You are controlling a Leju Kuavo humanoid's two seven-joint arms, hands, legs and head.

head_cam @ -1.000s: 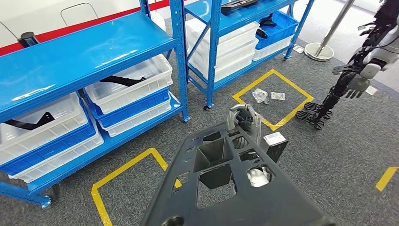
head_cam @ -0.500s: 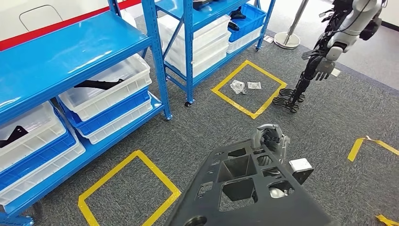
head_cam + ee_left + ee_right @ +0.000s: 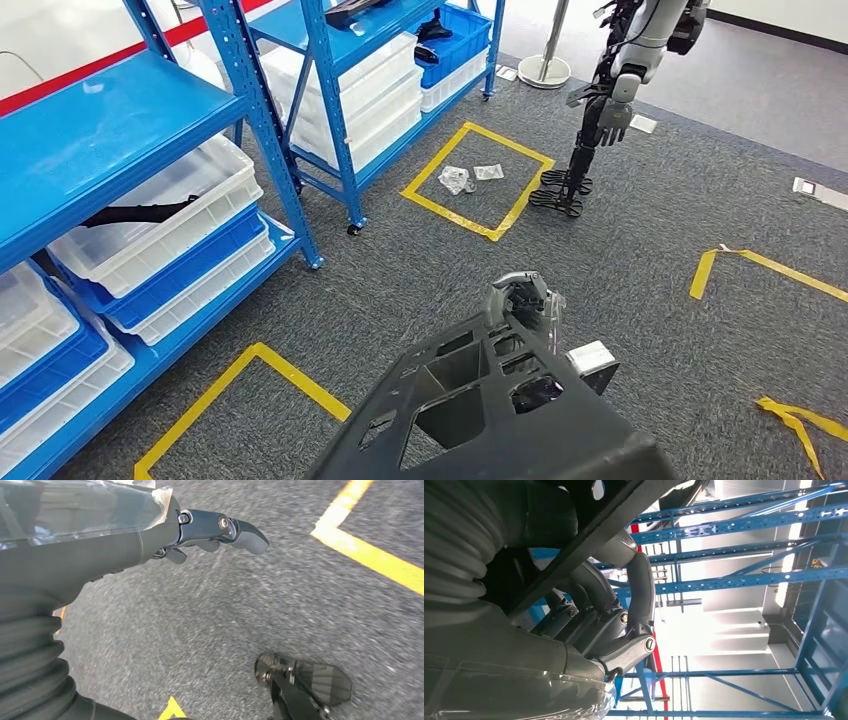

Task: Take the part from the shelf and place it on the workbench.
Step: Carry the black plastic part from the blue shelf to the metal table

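We carry the black part (image 3: 480,410) low in front of us; the right hand (image 3: 522,298) curls over its far edge, its fingers (image 3: 624,625) hooked round a rib; the left hand (image 3: 210,530) hangs over carpet, fingers loosely bent, holding nothing we can see. With one grip, the part could swing or slip; another robot (image 3: 610,100) stands beyond the hand.

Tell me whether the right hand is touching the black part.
Touching. In the right wrist view, the right hand has its fingers curled around an edge of the black part; the head view shows it at the part's far end.
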